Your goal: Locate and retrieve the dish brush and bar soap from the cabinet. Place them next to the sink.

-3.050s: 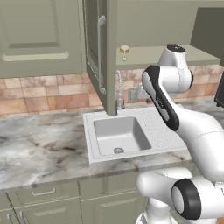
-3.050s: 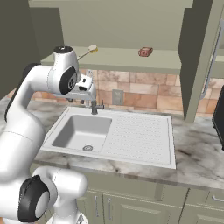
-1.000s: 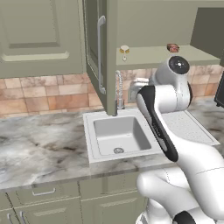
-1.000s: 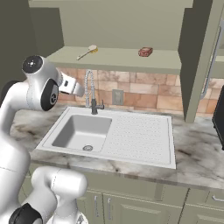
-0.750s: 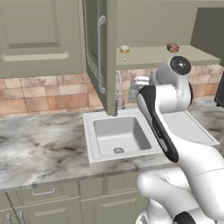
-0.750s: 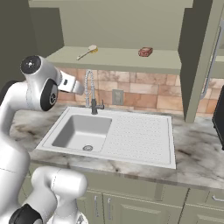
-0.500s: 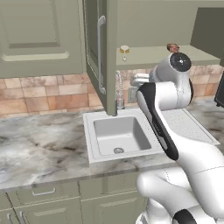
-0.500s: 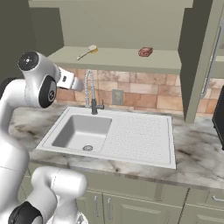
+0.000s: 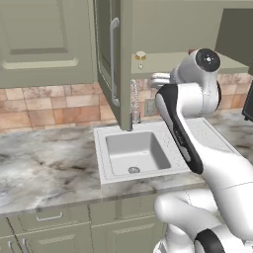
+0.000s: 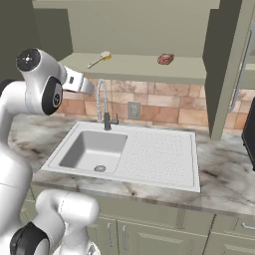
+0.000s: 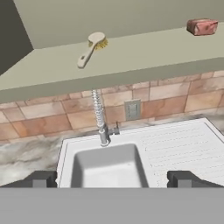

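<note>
- The cabinet (image 10: 149, 35) stands open above the sink (image 10: 149, 149), its door (image 9: 111, 54) swung out toward the left and its plain shelf bare to the cameras.
- The dish brush (image 11: 91, 49) lies flat on the left part of that shelf, near the front edge, with its yellow-tan head pointing toward the back wall and its pale handle angled toward the near left.
- The bar soap (image 11: 201, 26) sits on the same shelf well to the right of the brush and farther back; the two are clearly apart.
- The gripper (image 11: 112, 179) hangs in front of the shelf and below its level, above the left side of the sink and near the faucet (image 10: 104, 107). Its jaws stand wide apart with nothing between them; in the hand view the two dark tips sit far to either side.
- The hand camera looks across the basin toward the tiled back wall (image 11: 175, 103), with the shelf in the upper part of its view.
- Judgement on the step: this looks like the approach toward the first pickup; neither item is off the shelf yet, so the task is at an early stage.
- The brush seems the nearer target. The next move would call for raising the hand to shelf height and carrying it forward over the handle.
- The handle is thin and lies flat on the shelf, so the jaws would need to straddle it across its width and come down low before closing.
- The underside of the shelf and the faucet neck are close by and need clearance.
</note>
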